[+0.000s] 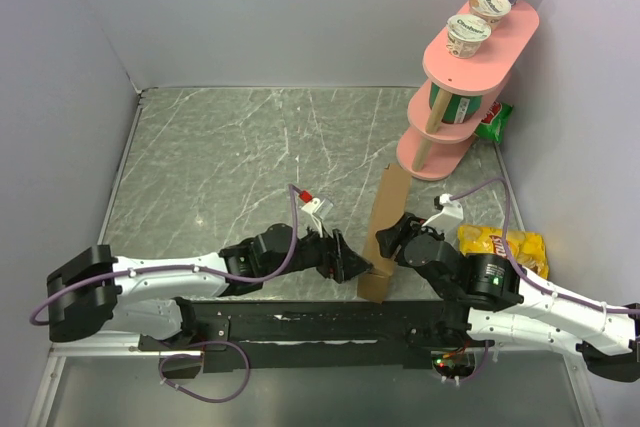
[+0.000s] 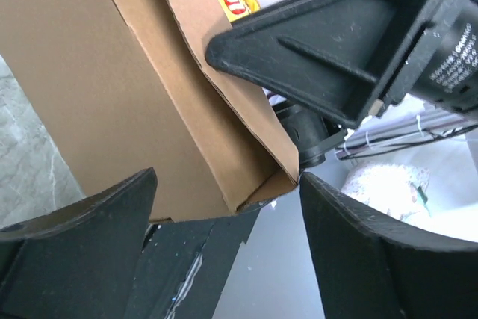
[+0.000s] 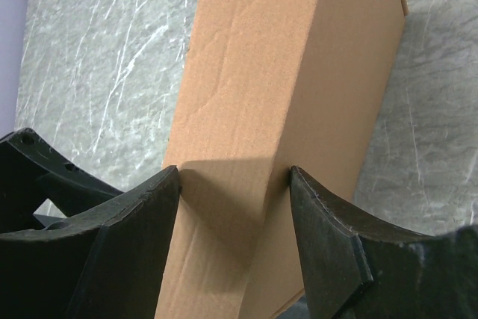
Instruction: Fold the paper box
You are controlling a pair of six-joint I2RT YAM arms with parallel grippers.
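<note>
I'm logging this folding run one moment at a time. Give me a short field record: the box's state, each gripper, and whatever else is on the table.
paper box: brown, only partly folded, standing on edge between the two grippers at the near side of the table
left gripper: open, box's end corner between its fingers
right gripper: shut on the paper box, one finger on each broad face
pink shelf: far right, three yogurt cups on its top tier
green packet: by the shelf
yellow snack bag: beside the right arm
</note>
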